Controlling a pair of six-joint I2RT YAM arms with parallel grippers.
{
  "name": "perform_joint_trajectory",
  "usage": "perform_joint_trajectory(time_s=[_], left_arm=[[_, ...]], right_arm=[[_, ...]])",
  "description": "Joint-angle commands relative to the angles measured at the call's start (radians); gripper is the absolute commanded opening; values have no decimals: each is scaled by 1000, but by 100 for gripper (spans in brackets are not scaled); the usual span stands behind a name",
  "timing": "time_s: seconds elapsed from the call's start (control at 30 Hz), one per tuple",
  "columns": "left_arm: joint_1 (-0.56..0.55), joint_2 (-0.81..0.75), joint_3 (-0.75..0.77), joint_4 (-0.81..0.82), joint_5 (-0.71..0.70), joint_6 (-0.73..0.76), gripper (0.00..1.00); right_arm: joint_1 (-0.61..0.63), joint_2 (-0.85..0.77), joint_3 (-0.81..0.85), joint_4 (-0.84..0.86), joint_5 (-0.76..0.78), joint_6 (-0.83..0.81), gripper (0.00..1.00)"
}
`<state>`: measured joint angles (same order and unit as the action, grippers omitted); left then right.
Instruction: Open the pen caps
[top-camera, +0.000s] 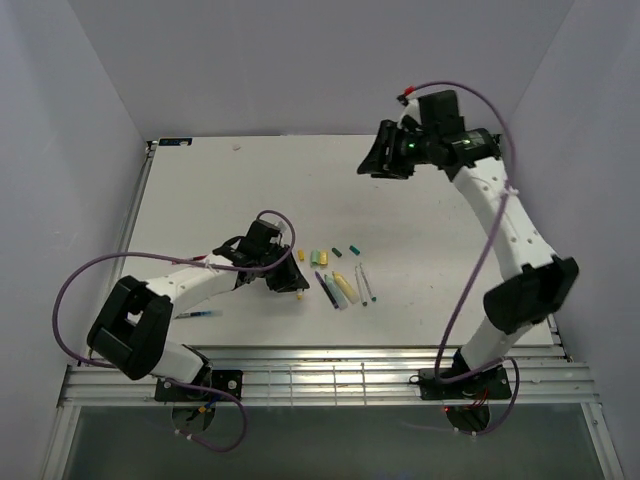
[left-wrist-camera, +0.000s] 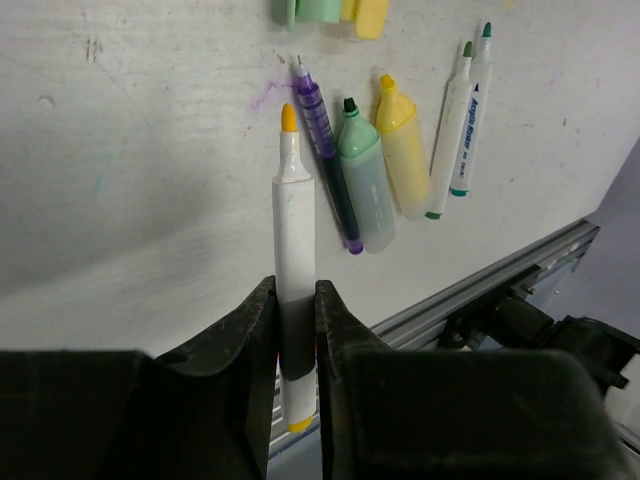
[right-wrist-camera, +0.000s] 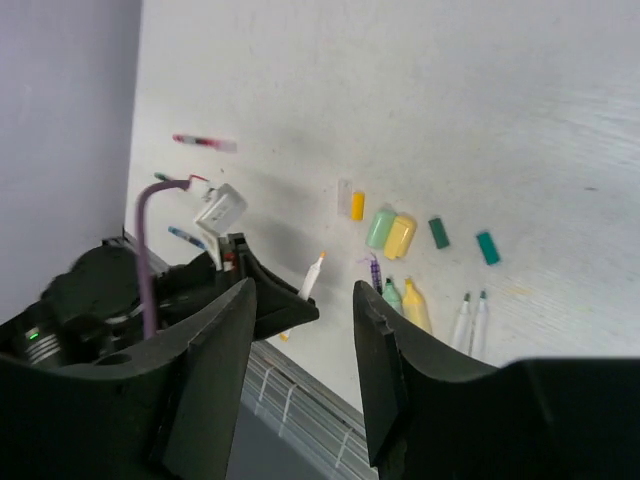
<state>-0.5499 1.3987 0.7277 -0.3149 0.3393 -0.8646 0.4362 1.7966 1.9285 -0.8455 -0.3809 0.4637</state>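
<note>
1. Six caps (top-camera: 318, 258) lie loose in a row on the bench (top-camera: 420, 200), around the middle.
   - At the left end is a clear cap, with a small yellow cap (right-wrist-camera: 357, 205) beside it.
   - Next is a green cap (right-wrist-camera: 380, 228), touching a fatter yellow cap (right-wrist-camera: 399, 237).
   - Two teal caps (right-wrist-camera: 439, 233) follow, apart from each other.
2. Just nearside of that row, five markers lie side by side with bare tips toward the caps.
   - They are a purple pen (left-wrist-camera: 325, 160), a green highlighter (left-wrist-camera: 362, 180) and a yellow highlighter (left-wrist-camera: 403, 150).
   - Beside these are two white pens (left-wrist-camera: 450, 140) with green tips.
3. Left fingers (left-wrist-camera: 262, 312) are clamped tight on the barrel of a yellow-tip pen (left-wrist-camera: 294, 220).
   - Its body is white and its tip is bare, aimed at the cap row.
   - A yellow butt sticks out behind the grip.
   - It is held low, just left of the markers; I cannot tell whether it touches the bench.
4. Right fingers (right-wrist-camera: 372, 320) are raised high over the back of the bench, near the middle, well apart from everything.
   - They are spread partway, with nothing between them.
5. A blue pen (top-camera: 195, 315) lies beside the left arm near the front edge, too small to tell whether it is capped.
6. A red pen (right-wrist-camera: 205, 142) lies further back on the left and is blurred.
</note>
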Motion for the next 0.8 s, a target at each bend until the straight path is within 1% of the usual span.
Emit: perform_joint_trajectory(time_s=[0.0,0.1,0.2,0.4,0.67,0.77], left_arm=[[-76,55,64,72,-106,9,0],[-113,129,79,92,-146,-8,0],[-130,183,87,114,-166,-39,0],[-150,236,122,122,-203,-73,0],[-182,273,107,119,-214,-151,0],[-203,276,87,108,-229,-200,9]], right_arm=[[-57,-213,-188,-61,-47,-36,50],[-77,-348,-343,-61,-41,-46,50],[-79,-417,-426,-59,-42,-51,50],[-79,-463,-451,-56,-85,-48,51],[-77,-497,-477,-56,-116,-39,51],[-71,-503,-474,-58,-119,-39,51]])
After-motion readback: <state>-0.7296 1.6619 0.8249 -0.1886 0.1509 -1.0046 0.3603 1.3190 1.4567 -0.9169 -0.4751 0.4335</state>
